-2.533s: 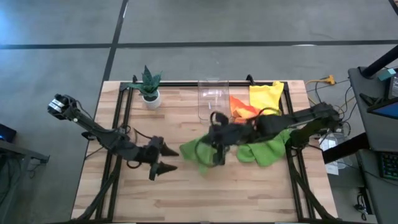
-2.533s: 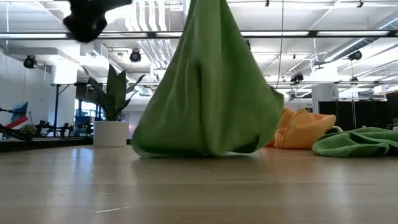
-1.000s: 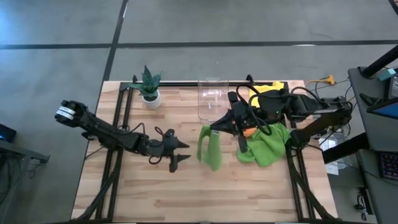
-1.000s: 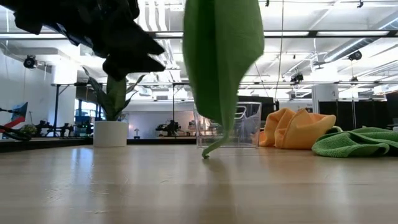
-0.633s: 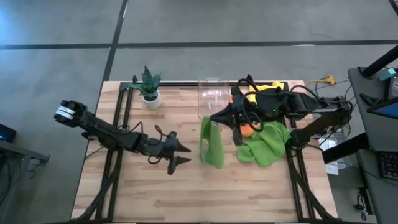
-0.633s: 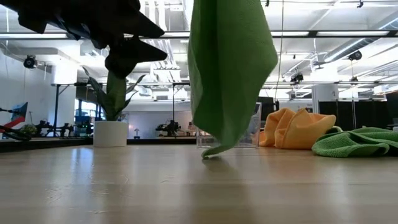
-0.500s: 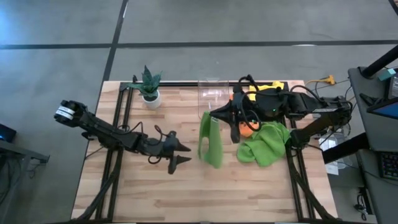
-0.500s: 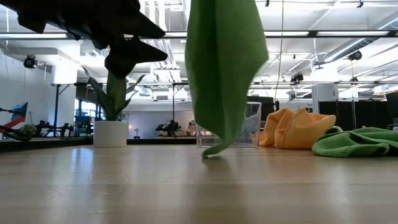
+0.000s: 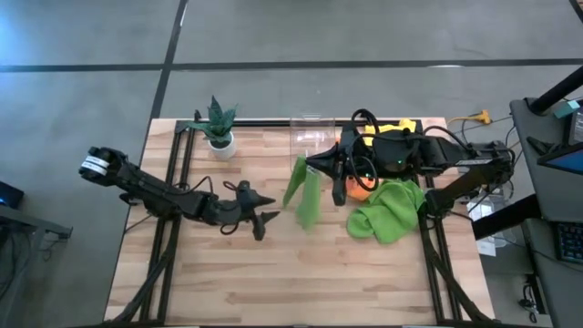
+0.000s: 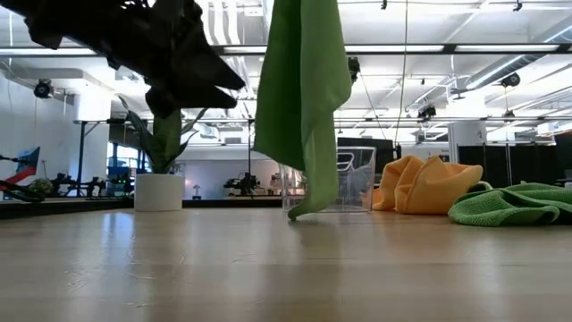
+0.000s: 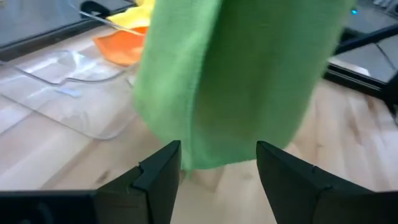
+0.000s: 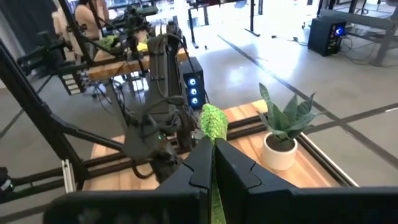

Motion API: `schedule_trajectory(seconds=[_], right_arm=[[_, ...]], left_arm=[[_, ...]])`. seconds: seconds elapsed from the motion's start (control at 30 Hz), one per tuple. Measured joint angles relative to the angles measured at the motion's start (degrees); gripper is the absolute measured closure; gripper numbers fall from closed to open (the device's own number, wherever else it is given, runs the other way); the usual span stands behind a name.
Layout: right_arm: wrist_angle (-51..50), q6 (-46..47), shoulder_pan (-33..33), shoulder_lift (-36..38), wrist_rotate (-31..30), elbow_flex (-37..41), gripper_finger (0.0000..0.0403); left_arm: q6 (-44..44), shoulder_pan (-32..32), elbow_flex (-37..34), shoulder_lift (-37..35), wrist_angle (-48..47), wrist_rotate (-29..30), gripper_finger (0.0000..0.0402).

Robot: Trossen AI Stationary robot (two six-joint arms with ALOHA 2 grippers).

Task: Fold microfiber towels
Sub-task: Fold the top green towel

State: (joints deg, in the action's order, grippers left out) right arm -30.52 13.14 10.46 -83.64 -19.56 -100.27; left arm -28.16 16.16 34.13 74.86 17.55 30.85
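Item: lime green microfiber towel (image 9: 303, 196), hanging lengthwise from the right gripper (image 9: 310, 164), whose fingers are pinched shut on its upper corner above mid-table; in the low view its bottom tip (image 10: 299, 212) sits at or just above the wooden table (image 9: 273, 282), contact uncertain. Change noted: over the last second the cloth has swung and drifted slightly toward the left arm, and now hangs narrower. Left gripper (image 9: 266, 221): fingers parted, holding nothing; it has crept closer and turned toward the hanging cloth, which fills its wrist view just beyond the dark fingertips (image 11: 163, 163). Judged meaning: the left arm is lining up to catch a lower edge or corner so the towel can be spread flat; folding itself has not begun. Remaining stock: second lime green towel (image 9: 387, 211) crumpled at the table's right side, orange cloth (image 10: 431, 185) and yellow cloth (image 9: 390, 128) bunched behind it, near a clear plastic bin (image 10: 354, 179). Small green potted plant (image 9: 219, 128) at the rear left.
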Motion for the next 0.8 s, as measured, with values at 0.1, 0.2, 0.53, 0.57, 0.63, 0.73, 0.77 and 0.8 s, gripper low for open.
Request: schedule_trajectory(seconds=[0.1,0.2,0.53,0.57,0.63,0.73,0.77,0.8], right_arm=[[0.1,0.6,0.0,0.0,0.0,0.0,0.0394],[0.1,0.8,0.0,0.0,0.0,0.0,0.0394],[0.6,0.8,0.0,0.0,-0.6,0.0,0.0394],[0.6,0.8,0.0,0.0,-0.7,0.0,0.0394],[0.6,0.8,0.0,0.0,-1.4,0.0,0.0394],[0.5,0.7,0.0,0.0,-1.5,0.0,0.0394],[0.5,0.7,0.0,0.0,-1.5,0.0,0.0394],[0.5,0.7,0.0,0.0,-1.6,0.0,0.0394]], left_arm=[[0.0,-1.7,0.0,0.7,-0.1,0.0,0.0208],[0.0,-2.8,0.4,2.3,1.5,-0.5,0.0208],[-0.1,-2.9,1.7,7.1,7.5,-11.5,0.0208],[-0.1,-2.9,2.0,7.2,7.6,-12.2,0.0208],[-0.1,-2.9,2.4,7.2,7.6,-12.6,0.0208],[0.0,-2.9,3.4,7.2,7.9,-12.8,0.0208],[0.0,-2.9,3.6,7.2,7.8,-12.8,0.0208],[0.0,-2.9,3.9,7.2,7.7,-12.8,0.0208]])
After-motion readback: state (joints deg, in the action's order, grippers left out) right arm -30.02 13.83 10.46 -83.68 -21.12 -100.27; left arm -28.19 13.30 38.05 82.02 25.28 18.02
